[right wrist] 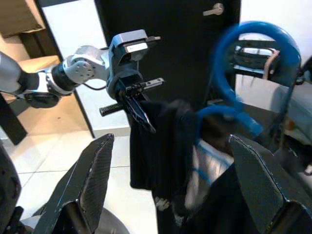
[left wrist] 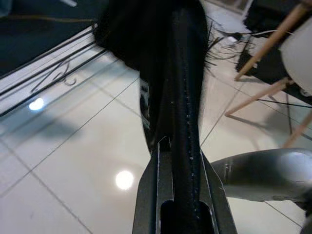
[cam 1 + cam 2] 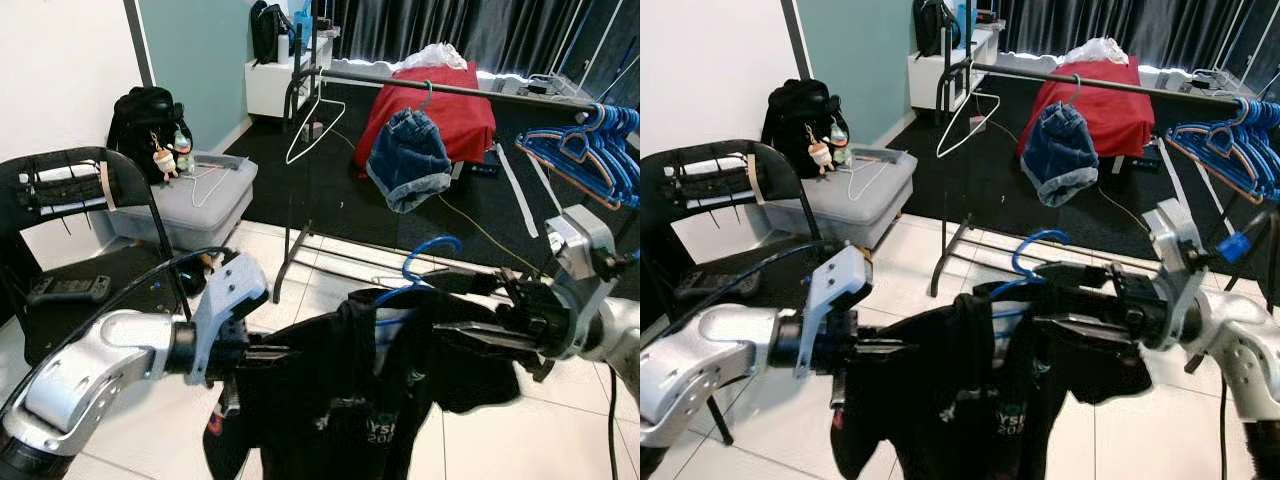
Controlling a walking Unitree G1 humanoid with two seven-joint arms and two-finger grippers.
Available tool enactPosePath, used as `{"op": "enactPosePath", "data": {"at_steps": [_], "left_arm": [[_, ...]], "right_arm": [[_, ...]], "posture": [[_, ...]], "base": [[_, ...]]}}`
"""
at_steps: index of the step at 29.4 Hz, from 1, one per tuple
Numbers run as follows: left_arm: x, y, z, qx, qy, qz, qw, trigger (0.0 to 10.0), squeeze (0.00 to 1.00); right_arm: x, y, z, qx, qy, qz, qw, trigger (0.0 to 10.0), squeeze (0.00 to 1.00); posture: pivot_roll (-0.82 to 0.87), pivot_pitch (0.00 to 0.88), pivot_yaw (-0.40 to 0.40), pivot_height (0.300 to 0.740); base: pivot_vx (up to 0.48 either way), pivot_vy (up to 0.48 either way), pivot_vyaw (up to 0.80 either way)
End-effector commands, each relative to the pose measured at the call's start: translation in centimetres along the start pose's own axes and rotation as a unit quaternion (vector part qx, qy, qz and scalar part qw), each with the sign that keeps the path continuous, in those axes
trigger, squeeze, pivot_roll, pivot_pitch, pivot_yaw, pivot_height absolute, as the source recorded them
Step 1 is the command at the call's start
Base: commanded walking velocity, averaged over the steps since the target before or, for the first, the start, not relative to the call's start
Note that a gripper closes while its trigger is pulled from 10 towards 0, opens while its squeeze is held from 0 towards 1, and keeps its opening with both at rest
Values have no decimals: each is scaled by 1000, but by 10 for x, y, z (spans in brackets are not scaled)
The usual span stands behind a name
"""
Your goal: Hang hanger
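Still low in the frame's centre, the blue plastic hanger (image 3: 425,262) carries a black printed T-shirt (image 3: 370,400); the left hand (image 3: 262,352) clenches its fabric, the right hand (image 3: 478,312) is open around the other shoulder. Lifting unevenly toward the dark metal garment rail (image 3: 450,90) could slide the shirt off.

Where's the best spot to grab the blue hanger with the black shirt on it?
Grip the blue hanger at its neck, just below the hook, coming from the right side. The hook stands clear above the black shirt, which covers the shoulders.
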State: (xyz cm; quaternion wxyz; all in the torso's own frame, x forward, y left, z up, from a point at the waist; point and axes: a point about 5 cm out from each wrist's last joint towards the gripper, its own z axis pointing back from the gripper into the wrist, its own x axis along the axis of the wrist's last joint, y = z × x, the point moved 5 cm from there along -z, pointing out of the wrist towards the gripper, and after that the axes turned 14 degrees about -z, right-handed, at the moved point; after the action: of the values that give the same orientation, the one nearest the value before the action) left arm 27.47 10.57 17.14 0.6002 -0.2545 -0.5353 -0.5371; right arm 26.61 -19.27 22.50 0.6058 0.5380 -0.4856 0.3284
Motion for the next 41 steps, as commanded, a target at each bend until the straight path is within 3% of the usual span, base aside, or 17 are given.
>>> {"op": "enactPosePath", "data": {"at_steps": [1, 6, 7, 8, 9, 11, 12, 15, 16, 18, 19, 23, 24, 25, 26, 28, 41], "left_arm": [[-7, 6, 8, 24, 3, 6, 1000, 0, 0], [-17, 8, 13, 39, 10, 20, 999, 0, 0], [-25, 11, 19, 60, 13, 35, 998, 0, 0], [-25, 11, 19, 60, 13, 35, 998, 0, 0], [-34, 16, 22, 94, 12, 49, 994, 0, 0], [-34, 16, 22, 94, 12, 49, 994, 0, 0], [-40, 19, 24, 118, 11, 58, 991, 0, 0], [-40, 19, 24, 118, 11, 58, 991, 0, 0], [-52, 32, 22, 195, 8, 66, 979, 0, 0], [-52, 32, 22, 195, 8, 66, 979, 0, 0], [-61, 45, 15, 296, -21, 104, 949, 10000, 0], [-61, 45, 15, 296, -21, 104, 949, 10000, 0], [-76, 54, 9, 387, -33, 155, 908, 10000, 0], [-76, 54, 9, 387, -33, 155, 908, 10000, 0], [-94, 52, -1, 436, -21, 205, 876, 10000, 0], [-109, 47, -12, 458, 1, 243, 855, 10000, 0], [-91, 59, -19, 443, -101, 248, 855, 10000, 0]], "right_arm": [[1, -3, 12, -28, -8, 7, 1000, 10000, 1000], [1, -9, 22, -69, -22, 17, 997, 10000, 1000], [6, -25, 34, -144, -57, 42, 987, 10000, 835], [6, -25, 34, -144, -57, 42, 987, 10000, 835], [16, -46, 46, -238, -127, 61, 961, 10000, 0], [16, -46, 46, -238, -127, 61, 961, 10000, 0], [22, -59, 55, -298, -175, 66, 936, 10000, 0], [22, -59, 55, -298, -175, 66, 936, 10000, 0], [6, -82, 58, -379, -224, 22, 897, 10000, 0], [6, -82, 58, -379, -224, 22, 897, 10000, 0], [-31, -103, 53, -455, -229, -30, 860, 10000, 0], [-31, -103, 53, -455, -229, -30, 860, 10000, 0], [-65, -116, 45, -508, -197, -60, 837, 10000, 0], [-65, -116, 45, -508, -197, -60, 837, 10000, 0], [-83, -122, 42, -538, -185, -74, 819, 10000, 0], [-88, -126, 42, -555, -182, -73, 809, 10000, 0], [-77, -134, 47, -569, -230, -70, 787, 10000, 0]], "posture": [[-51, 0, -26, 736], [-51, 0, -26, 736], [-52, 0, -19, 736], [-52, 0, -19, 736], [-59, 0, -11, 736], [-59, 0, -11, 736], [-59, 0, -11, 736], [-59, 0, -11, 736], [-62, 6, -12, 736], [-62, 6, -12, 736], [-57, 13, -12, 736], [-57, 13, -12, 736], [-49, 14, -11, 736], [-49, 14, -11, 736], [-46, 19, -25, 736], [-40, 19, -31, 736], [-35, 0, -45, 736]], "base": [[0, 0, 0], [0, 0, 0], [0, 0, 0], [0, 0, 0], [0, 0, 0], [0, 0, 0], [0, 0, 0], [0, 0, 0], [0, 0, 0], [0, 0, 0], [0, 0, 0], [0, 0, 0], [0, 0, 0], [0, 0, 0], [0, 0, 0], [0, 0, 0], [0, 0, 0]]}}
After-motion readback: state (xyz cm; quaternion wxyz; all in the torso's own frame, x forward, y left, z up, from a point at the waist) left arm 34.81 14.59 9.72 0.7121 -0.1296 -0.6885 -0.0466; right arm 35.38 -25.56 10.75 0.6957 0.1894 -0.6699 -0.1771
